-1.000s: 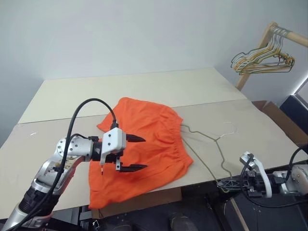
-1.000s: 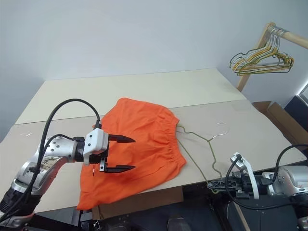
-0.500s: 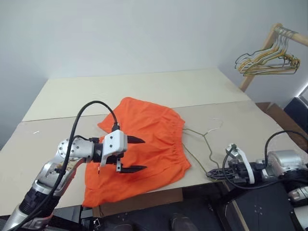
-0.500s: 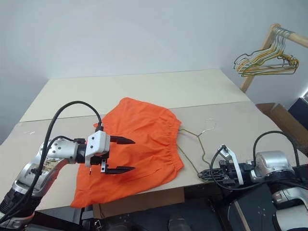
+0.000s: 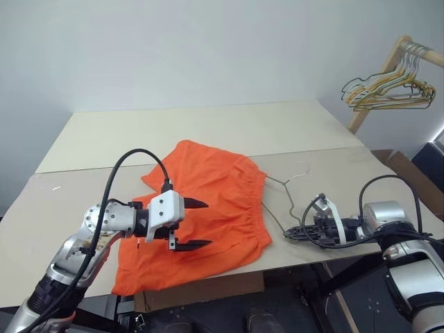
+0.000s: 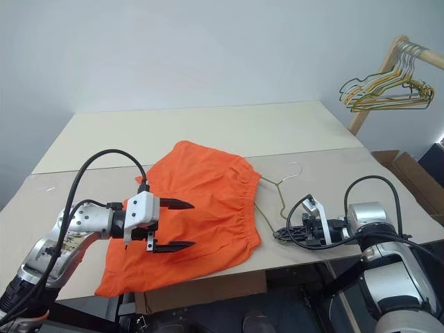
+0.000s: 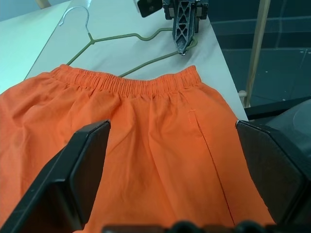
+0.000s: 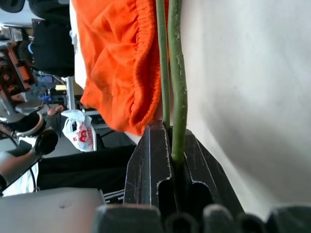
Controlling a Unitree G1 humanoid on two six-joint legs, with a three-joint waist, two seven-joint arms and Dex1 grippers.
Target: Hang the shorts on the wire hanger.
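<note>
Orange shorts [image 5: 201, 208] lie by the table's [image 5: 97, 135] front edge; your right gripper [image 5: 290, 234], clamped on the wire hanger [image 5: 283, 201], has pushed the far end in at their waistband. Left gripper [image 5: 198, 223] hovers above, wide open.

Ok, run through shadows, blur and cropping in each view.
Head views: even light, with a soft shadow on the bright orange fabric shorts under the open left claw. Left wrist view: near fingers blurred. Right wrist view: shut right claw and thin grey-olive wire hanger sharp but cropped.
</note>
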